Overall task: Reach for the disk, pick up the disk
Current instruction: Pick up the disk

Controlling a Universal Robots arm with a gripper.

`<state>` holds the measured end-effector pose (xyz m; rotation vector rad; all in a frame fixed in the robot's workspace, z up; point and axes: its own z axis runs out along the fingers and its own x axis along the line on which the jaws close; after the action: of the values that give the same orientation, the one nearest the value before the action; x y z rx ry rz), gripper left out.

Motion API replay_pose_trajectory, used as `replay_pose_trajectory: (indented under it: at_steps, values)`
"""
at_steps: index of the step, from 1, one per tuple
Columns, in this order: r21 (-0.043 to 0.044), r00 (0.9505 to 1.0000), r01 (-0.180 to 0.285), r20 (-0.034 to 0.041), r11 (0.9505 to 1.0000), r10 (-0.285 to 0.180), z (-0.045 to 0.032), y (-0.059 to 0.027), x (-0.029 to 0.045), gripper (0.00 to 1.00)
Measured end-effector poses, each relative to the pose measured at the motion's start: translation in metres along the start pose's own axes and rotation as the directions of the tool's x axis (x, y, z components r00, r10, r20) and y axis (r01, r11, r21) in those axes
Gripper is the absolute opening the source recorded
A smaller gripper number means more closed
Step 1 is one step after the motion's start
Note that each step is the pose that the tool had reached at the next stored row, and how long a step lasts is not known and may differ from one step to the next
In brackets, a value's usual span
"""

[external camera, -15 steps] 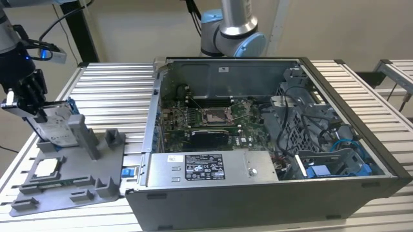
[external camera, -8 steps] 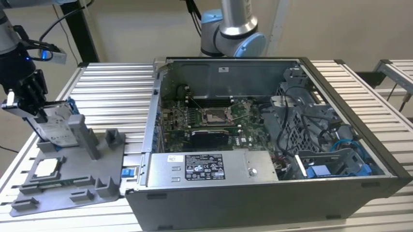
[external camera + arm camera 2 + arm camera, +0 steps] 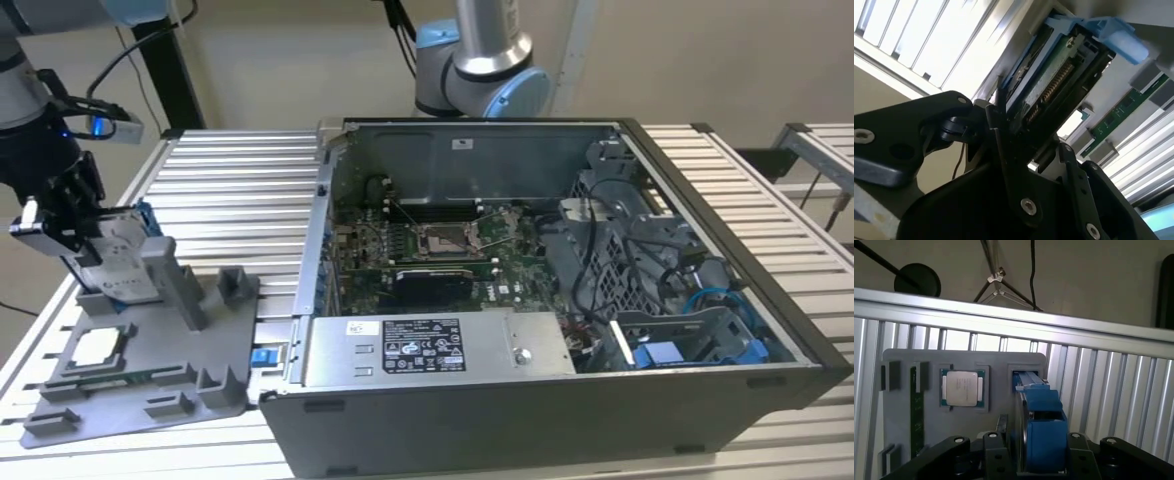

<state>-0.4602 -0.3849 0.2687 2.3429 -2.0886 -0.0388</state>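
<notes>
Disk [image 3: 1041, 432] upright, edge-on | end effector [image 3: 83, 245] straddles it, open on both sides

Even light — glaring table slats [image 3: 914, 40]

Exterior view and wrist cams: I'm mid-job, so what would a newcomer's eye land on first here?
The big open computer case, motherboard exposed, dominates the exterior view's centre and right. At that view's left, the gripper is at the disk, which stands on edge in a grey fixture. In the first wrist view the disk's blue bracket looms close, with a square chip lying flat beside it on the fixture.
</notes>
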Motion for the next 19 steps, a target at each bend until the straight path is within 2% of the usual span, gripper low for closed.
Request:
replay_pose_trajectory:
  at_steps: [5, 10, 11, 19]
  values:
    - [-0.0001, 1.0000, 0.000, 0.0000, 1.0000, 0.000, 0.0042, 0.0002, 0.0000, 1.00]
    - [-0.0002, 1.0000, 0.000, 0.0001, 1.0000, 0.000, 0.0046, 0.0002, 0.0000, 1.00]
    - [-0.0002, 1.0000, 0.000, 0.0001, 1.0000, 0.000, 0.0046, 0.0002, 0.0000, 0.00]
    - [-0.0003, 1.0000, 0.000, 0.0000, 1.0000, 0.000, 0.0051, 0.0002, 0.0000, 0.00]
